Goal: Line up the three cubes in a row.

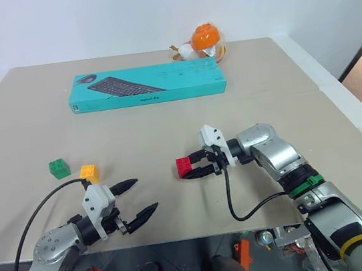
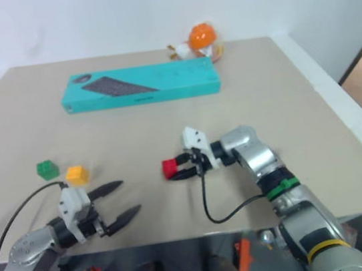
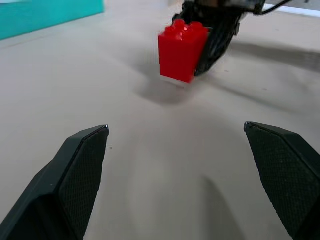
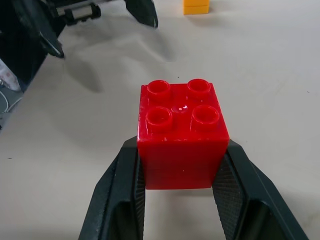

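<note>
The red cube (image 4: 181,135) sits clamped between the right gripper (image 1: 199,168)'s jaws, carried just above the table (image 1: 283,94) near its middle. The left gripper (image 1: 133,200) hangs empty, jaws wide apart. The yellow-orange cube (image 1: 89,173) and the green cube (image 1: 59,168) lie close together toward nine o'clock. The carrying step appears under way; next, the red one likely needs setting down in line beside the yellow-orange.

teal keyboard box (image 1: 147,84) beside orange toy (image 1: 203,41).

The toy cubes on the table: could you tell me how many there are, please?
3: the green cube and yellow cube sit together at the table's left; the red cube is gripped by the right gripper.
</note>
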